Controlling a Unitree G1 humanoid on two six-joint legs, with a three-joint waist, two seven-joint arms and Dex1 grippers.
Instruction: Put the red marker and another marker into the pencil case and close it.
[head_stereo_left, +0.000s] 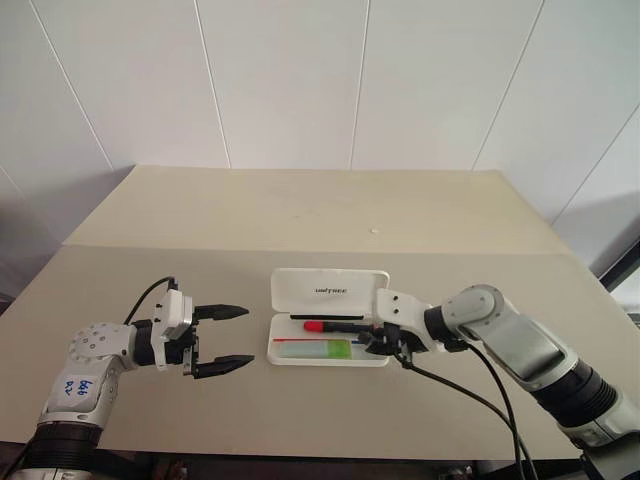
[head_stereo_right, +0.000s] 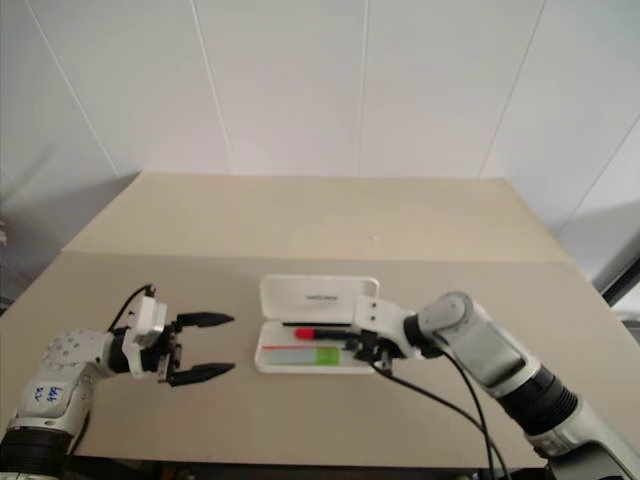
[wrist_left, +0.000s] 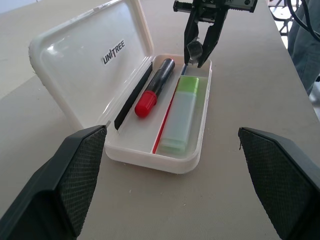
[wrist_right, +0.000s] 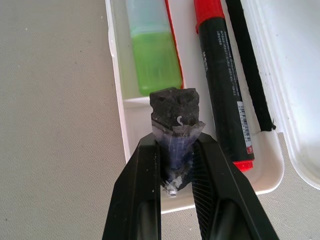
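White panelled wall behind; beige table (head_stereo_left: 300, 215) below it, the largest item I logged.

Item, pencil case (head_stereo_left: 329, 292): white hinged box at the middle of the table, lid standing open toward the wall, small dark lettering on the lid's inner face, tray toward me.

Item, left gripper (head_stereo_left: 222, 340): level, just left of the case and apart from it, fingers spread wide, carrying nothing.

Item, right gripper (head_stereo_left: 378, 341): angled down over the right end of the tray, fingers (wrist_right: 145, 200) pinched on a small grey and black object (wrist_right: 176, 107), seen clearly in the right wrist view. I could not tell whether that object touched the tray floor.

Item, red marker (wrist_left: 155, 89): lying in the tray's compartment nearer the lid, red cap toward the left, beside a thin black strip.

Item, green marker (wrist_left: 183, 114): lying in the tray's front compartment, next to the red divider.

Judgement: both markers looked stowed, so only the closing remained, with the small object apparently being set in the tray's right end first. To do it well I would lower that object fully below the rim, let go cleanly, and draw the right gripper back clear of the tray. Then I would push the lid from behind its far edge, steadying the tray with the free gripper so the case would not skid.
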